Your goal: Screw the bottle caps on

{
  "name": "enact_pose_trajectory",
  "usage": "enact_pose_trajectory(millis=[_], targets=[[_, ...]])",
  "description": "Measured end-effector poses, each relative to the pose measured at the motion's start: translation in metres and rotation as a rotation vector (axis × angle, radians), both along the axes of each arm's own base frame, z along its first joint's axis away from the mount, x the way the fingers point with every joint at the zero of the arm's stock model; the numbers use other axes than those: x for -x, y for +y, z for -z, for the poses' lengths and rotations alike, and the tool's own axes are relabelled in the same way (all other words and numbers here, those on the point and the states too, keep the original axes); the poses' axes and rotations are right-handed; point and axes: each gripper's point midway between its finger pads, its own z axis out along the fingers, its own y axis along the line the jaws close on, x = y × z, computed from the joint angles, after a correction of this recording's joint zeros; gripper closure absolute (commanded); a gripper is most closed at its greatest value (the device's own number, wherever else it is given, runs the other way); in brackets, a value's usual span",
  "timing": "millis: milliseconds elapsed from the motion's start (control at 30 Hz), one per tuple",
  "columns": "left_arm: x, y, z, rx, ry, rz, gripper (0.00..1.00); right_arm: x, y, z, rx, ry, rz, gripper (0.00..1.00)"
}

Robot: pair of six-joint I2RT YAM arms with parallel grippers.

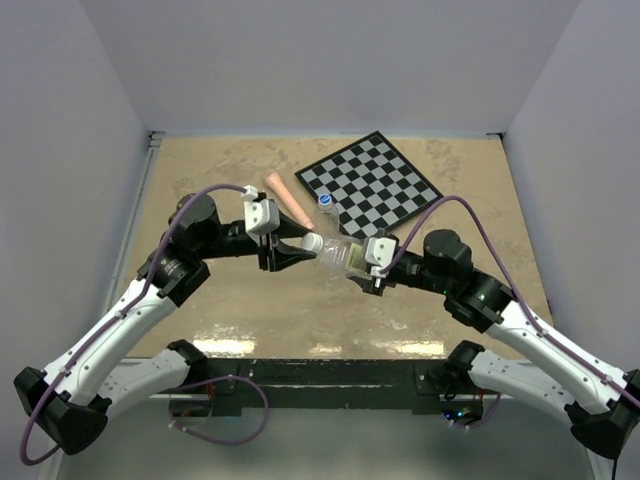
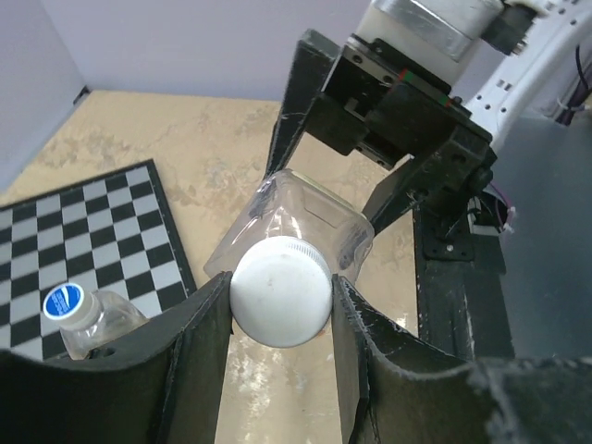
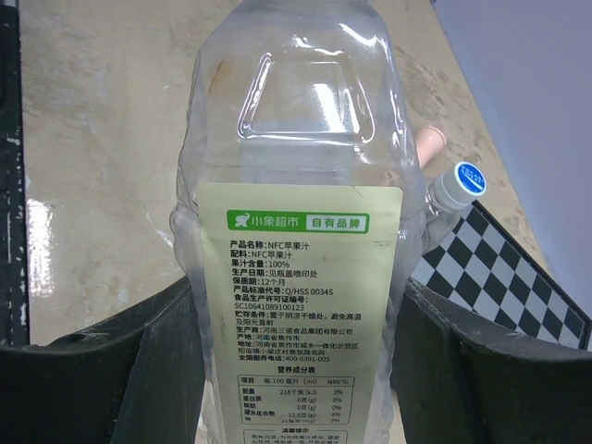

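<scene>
My right gripper (image 1: 362, 266) is shut on the large clear bottle (image 1: 340, 257) with the yellowish label (image 3: 301, 314), holding it above the table with its neck pointing left. My left gripper (image 1: 300, 246) is shut on the white cap (image 2: 280, 291), which sits at the mouth of that bottle (image 2: 301, 217). The tiny bottle (image 1: 325, 208) stands just beside the near edge of the checkerboard with the blue cap (image 2: 63, 302) on top of it; it also shows in the right wrist view (image 3: 458, 185).
A black and white checkerboard (image 1: 372, 184) lies at the back right. A pink tapered stick (image 1: 287, 198) lies left of it. White walls close in the tan table (image 1: 220, 300) on three sides.
</scene>
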Motion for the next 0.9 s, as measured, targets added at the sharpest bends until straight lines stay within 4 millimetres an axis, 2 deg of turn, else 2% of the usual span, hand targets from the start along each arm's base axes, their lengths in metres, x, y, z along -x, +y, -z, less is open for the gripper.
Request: enact_pose_trajectory(millis=[67, 300, 433, 533, 667, 800, 900], targets=[[0.005, 0.0, -0.001, -0.005, -0.058, 0.041, 0.69, 0.003, 0.001, 0.0, -0.002, 0.008, -0.019, 1.0], [0.019, -0.001, 0.004, -0.039, -0.222, 0.176, 0.52, 0.015, 0.004, 0.004, 0.006, 0.037, -0.074, 1.0], [0.021, -0.002, 0.006, -0.054, -0.261, 0.211, 0.34, 0.018, 0.003, 0.006, 0.01, 0.047, -0.082, 1.0], [0.024, -0.006, 0.014, -0.065, -0.255, 0.243, 0.2, 0.022, 0.008, -0.003, -0.012, 0.034, -0.111, 1.0], [0.02, -0.006, 0.014, -0.07, -0.254, 0.219, 0.1, 0.022, 0.012, -0.014, -0.044, 0.007, -0.129, 1.0], [0.015, -0.003, 0.008, -0.048, -0.24, 0.155, 0.07, 0.02, 0.013, -0.019, -0.056, -0.007, -0.123, 1.0], [0.012, 0.0, -0.004, -0.005, -0.213, 0.087, 0.07, 0.015, 0.011, -0.019, -0.054, -0.013, -0.088, 1.0]])
